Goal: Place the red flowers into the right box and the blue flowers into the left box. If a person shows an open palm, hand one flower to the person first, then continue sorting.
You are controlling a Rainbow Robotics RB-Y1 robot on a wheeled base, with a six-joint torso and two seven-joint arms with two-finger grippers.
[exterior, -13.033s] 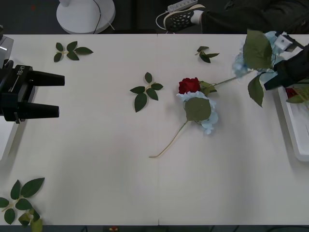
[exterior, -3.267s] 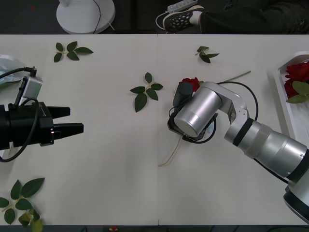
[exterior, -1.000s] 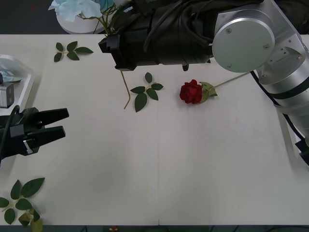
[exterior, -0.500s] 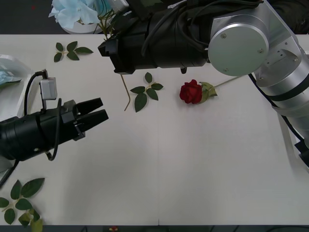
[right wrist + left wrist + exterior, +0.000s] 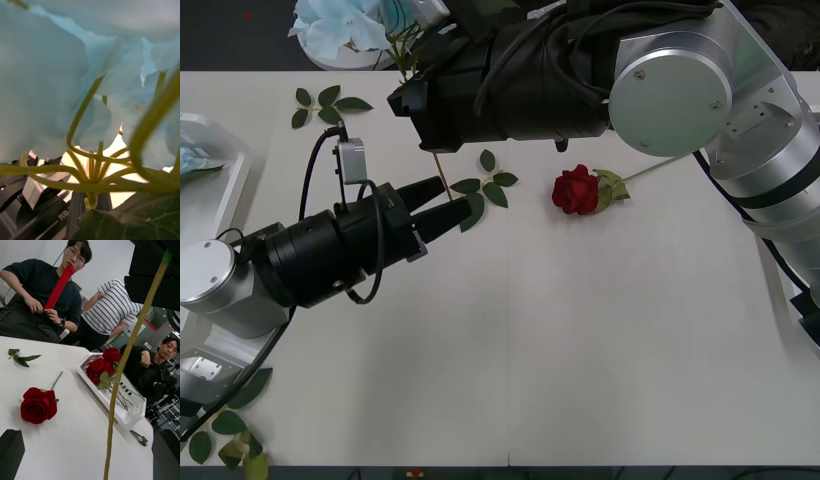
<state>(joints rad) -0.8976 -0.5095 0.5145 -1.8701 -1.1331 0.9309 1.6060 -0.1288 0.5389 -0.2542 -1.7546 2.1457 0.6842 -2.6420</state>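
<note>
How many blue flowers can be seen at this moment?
2. One blue flower is held up by the right tool beyond the table's far edge. The other lies in the white tray at the robot's left, partly cut off. More may be hidden there.

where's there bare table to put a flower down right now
The widest bare stretch of the white table runs along the near edge, below the lone red rose. It is crowded at the far-left middle: the right gripper holds the pale blue flower there, the left gripper reaches in under its stem, and green leaf sprigs lie between.
</note>
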